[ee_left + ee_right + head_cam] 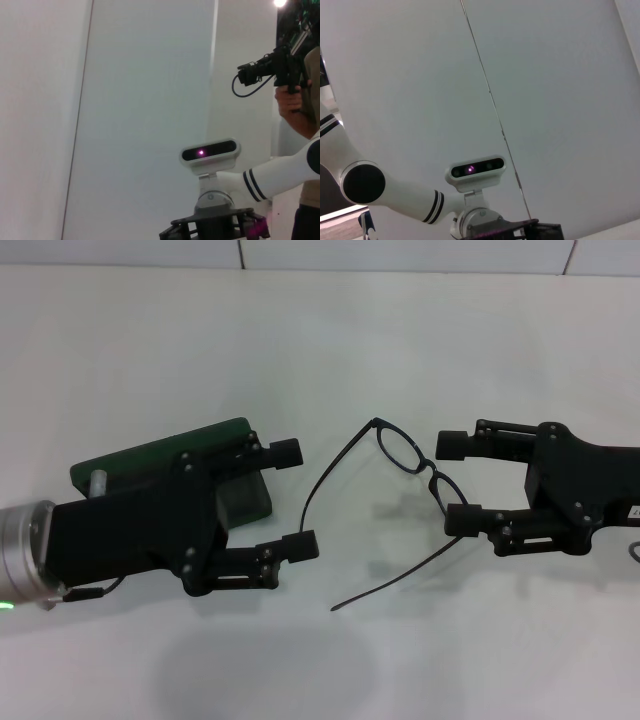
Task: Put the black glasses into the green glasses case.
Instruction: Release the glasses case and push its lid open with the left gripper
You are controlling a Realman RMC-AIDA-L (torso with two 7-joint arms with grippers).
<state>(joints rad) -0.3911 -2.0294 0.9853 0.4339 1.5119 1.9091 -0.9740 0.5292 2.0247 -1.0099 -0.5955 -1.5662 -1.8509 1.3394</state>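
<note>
The black glasses (400,451) lie on the white table at centre right in the head view, with both temple arms spread toward the left. My right gripper (456,483) is open, and its fingertips flank the right lens without closing on it. The green glasses case (160,456) lies at the left. Its green lid shows at the back and a dark grey part (245,495) toward the front. My left gripper (292,498) is open and empty, and it hangs over the case and hides much of it. Neither wrist view shows the glasses or the case.
The white table (320,340) runs back to a tiled wall edge at the top. The wrist views show only walls, my opposite arm with its wrist camera (209,151) and a person holding a camera (287,70) off to the side.
</note>
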